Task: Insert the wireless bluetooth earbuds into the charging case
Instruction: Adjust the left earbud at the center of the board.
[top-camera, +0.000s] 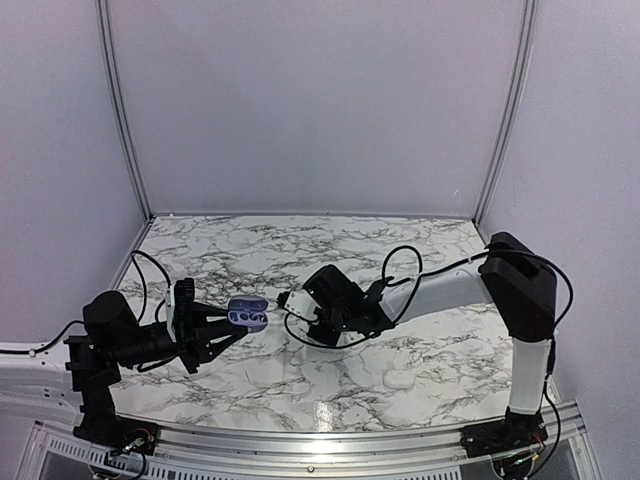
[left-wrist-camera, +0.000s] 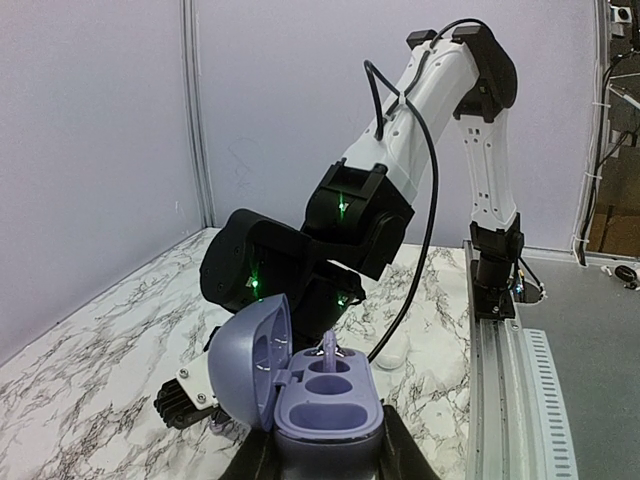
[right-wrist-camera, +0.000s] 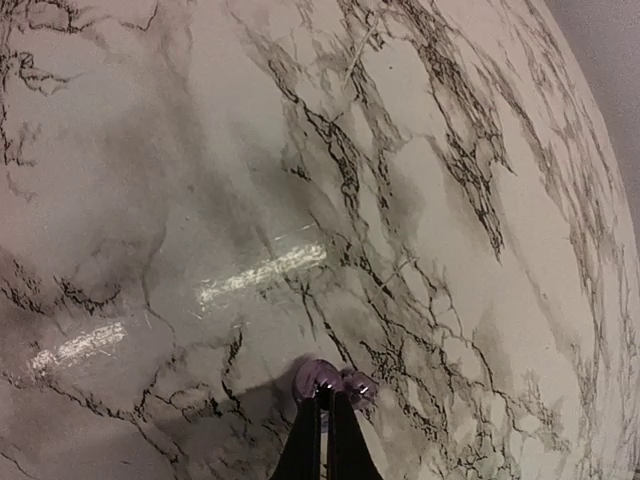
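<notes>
My left gripper is shut on an open lavender charging case and holds it above the table. In the left wrist view the case sits between my fingers, lid swung open to the left, its two nearer sockets empty. A small lavender earbud stands stem-up at the far socket. My right gripper is down near the table top, well below the case and to its right. In the right wrist view its fingertips are shut on the shiny purple earbud, with marble behind. No other earbud shows.
A white pebble-shaped case lies on the marble table near the front right; it also shows in the left wrist view. The right arm reaches across the middle. A metal rail runs along the table's edge.
</notes>
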